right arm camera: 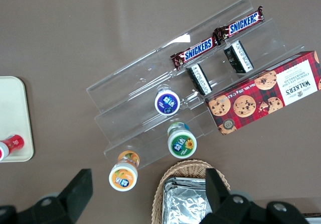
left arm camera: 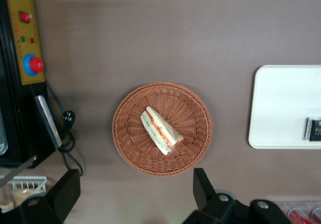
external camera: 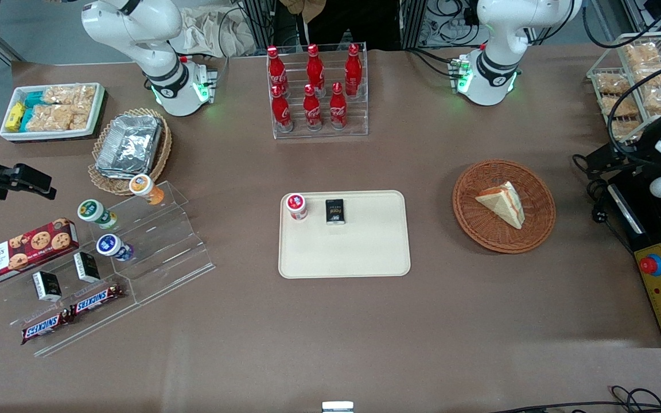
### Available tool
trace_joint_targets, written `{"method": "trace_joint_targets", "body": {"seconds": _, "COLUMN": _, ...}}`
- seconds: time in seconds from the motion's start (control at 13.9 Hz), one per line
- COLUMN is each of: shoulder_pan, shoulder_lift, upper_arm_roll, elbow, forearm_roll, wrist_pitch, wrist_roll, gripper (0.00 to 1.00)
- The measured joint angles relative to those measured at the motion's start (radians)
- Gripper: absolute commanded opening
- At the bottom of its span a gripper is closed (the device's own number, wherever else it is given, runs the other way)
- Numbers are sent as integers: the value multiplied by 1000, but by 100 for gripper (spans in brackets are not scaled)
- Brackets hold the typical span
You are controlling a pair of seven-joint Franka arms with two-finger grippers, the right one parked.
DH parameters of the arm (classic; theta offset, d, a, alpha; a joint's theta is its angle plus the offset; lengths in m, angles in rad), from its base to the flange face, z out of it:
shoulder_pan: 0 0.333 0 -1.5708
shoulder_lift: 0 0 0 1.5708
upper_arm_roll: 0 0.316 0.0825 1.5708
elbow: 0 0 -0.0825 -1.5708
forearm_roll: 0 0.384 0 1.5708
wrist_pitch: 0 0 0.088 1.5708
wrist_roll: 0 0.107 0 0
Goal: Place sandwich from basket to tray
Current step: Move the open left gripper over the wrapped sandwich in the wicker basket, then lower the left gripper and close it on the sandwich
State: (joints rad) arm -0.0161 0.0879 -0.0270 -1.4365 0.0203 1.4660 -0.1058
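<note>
We see the sandwich point(left arm camera: 160, 131) lying in the basket point(left arm camera: 129, 148), directly below our spread, empty claw point(left arm camera: 135, 194) hovering high over the counter; its long axis seems slanted across the fingers' line; the tray point(left arm camera: 281, 103) sits well apart.

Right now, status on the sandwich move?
Gripper open, high above the basket, holding nothing. Sandwich lies in the basket, untouched. Tray holds a small red-capped bottle and a black packet; its nearer part is bare.
</note>
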Motion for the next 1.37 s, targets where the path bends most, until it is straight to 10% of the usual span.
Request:
{"method": "trace_joint_targets", "body": {"seconds": 0.72, "shoulder_pan": 5, "shoulder_lift": -254, "upper_arm_roll": 5, "elbow": -653, "forearm_roll": 5, "wrist_pitch": 426, "wrist_roll": -604, "gripper": 100}}
{"method": "trace_joint_targets", "body": {"seconds": 1.37, "shoulder_pan": 2, "shoulder_lift": -148, "upper_arm_roll": 1, "elbow": -872, "forearm_roll": -37, "wrist_pitch": 700, "wrist_roll": -811, "gripper": 100}}
